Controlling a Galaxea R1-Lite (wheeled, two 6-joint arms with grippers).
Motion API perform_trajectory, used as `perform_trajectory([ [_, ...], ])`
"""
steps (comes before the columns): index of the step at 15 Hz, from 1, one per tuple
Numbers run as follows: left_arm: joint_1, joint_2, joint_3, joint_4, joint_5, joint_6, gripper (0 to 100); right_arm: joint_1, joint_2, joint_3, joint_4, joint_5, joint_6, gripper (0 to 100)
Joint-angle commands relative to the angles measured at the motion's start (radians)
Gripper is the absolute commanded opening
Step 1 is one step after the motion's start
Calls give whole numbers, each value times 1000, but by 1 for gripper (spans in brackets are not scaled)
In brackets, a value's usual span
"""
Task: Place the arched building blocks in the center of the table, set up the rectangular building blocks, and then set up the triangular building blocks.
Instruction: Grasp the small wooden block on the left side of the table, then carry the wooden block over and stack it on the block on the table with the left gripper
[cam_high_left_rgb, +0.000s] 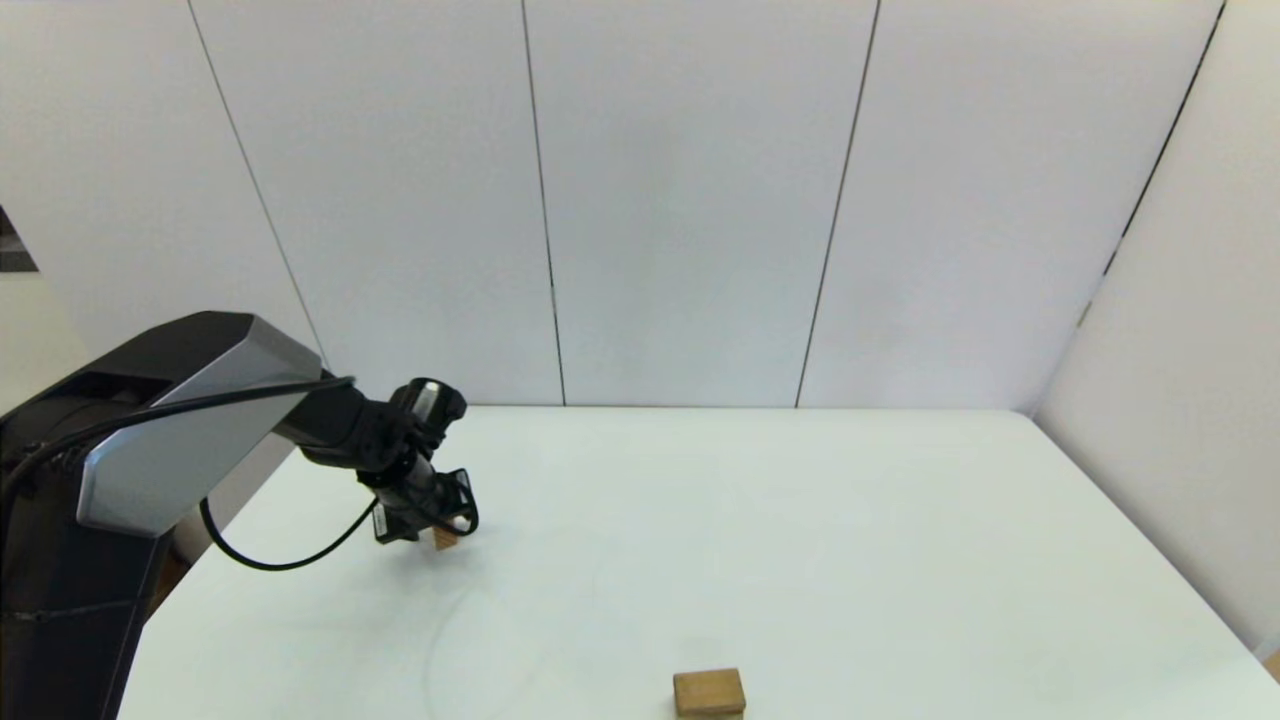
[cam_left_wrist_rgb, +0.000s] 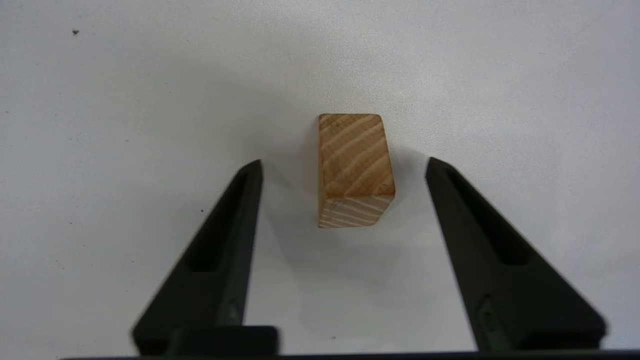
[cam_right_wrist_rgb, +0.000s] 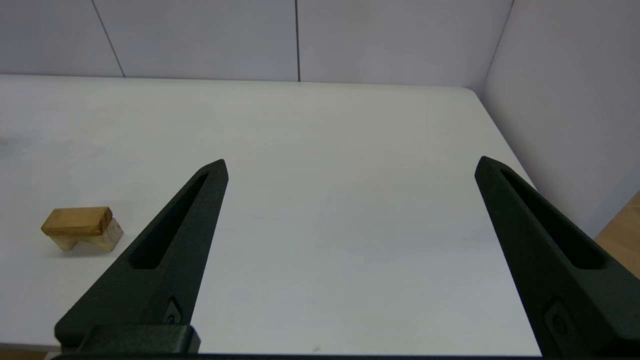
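Note:
The small triangular block (cam_left_wrist_rgb: 354, 170), a wedge with diagonal striped grain, lies on the white table (cam_high_left_rgb: 800, 520) at its left side. My left gripper (cam_left_wrist_rgb: 345, 164) is lowered over it and open, one finger on each side of the wedge and neither touching it. In the head view the left gripper (cam_high_left_rgb: 438, 530) hides most of that triangular block (cam_high_left_rgb: 446, 539). Near the table's front edge, the darker rectangular block (cam_high_left_rgb: 709, 690) lies flat on top of the pale arched block (cam_right_wrist_rgb: 107, 238). My right gripper (cam_right_wrist_rgb: 351, 162) is open and holds nothing, to the right of the rectangular block (cam_right_wrist_rgb: 76, 221).
White wall panels (cam_high_left_rgb: 700, 200) stand behind the table and along its right side. The left arm's black cable (cam_high_left_rgb: 280, 562) loops down over the table's left edge. A wooden floor (cam_right_wrist_rgb: 622, 230) shows past the table's right edge.

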Motion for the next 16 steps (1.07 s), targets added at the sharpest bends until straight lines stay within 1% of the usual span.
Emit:
perform_trajectory([
  [1,1,-3,0,1,0,-4,0,0,1,0,0,0,-1,100],
  [7,1,-4,0,1,0,-5,0,0,1,0,0,0,-1,100],
  [9,-16,-58,4,13,0,-7,0,0,1,0,0,0,-1,100],
  [11,-82,-214,-14,130,-3,-7,0,0,1,0,0,0,-1,100],
  [14,-237,-389,-102,338,-3,-1,0,0,1,0,0,0,-1,100],
  [16,-358,-449,-148,442,-7,81,0,0,1,0,0,0,-1,100],
])
